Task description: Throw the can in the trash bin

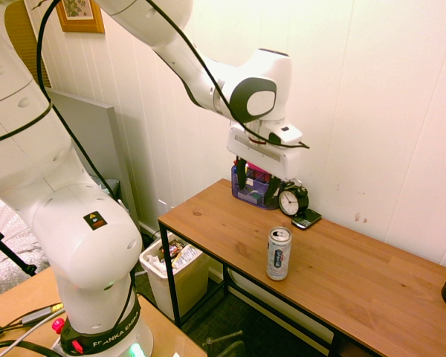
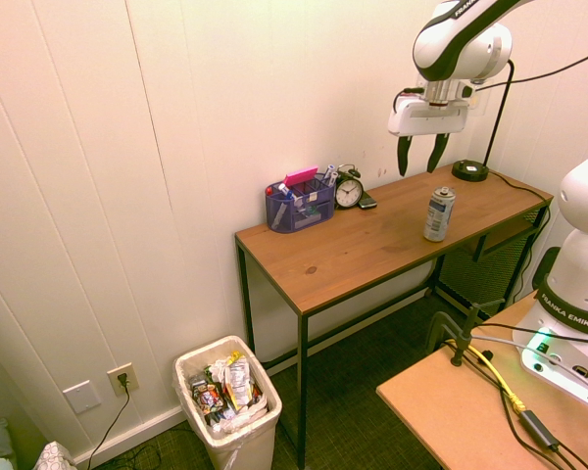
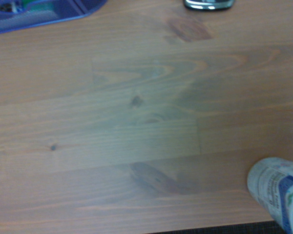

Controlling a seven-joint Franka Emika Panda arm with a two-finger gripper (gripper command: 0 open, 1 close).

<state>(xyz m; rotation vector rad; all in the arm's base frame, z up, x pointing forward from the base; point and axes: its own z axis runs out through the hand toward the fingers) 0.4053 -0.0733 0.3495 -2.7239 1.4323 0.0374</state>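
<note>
White wall w/ vertical panel grooves runs behind brown wood-topped desk w/ black metal frame; a few small scuffs on wall above desk. Dark carpeted floor under desk. Black-stemmed desk lamp w/ round base at one end of desktop. Light-wood table in foreground, near desk. Low on wall: beige outlet plate w/ black plug, blank white plate just beside. Gold-framed pic high up, next to brown slatted blind; grey upright panel below. Lighting warm, bit yellowish.
</note>
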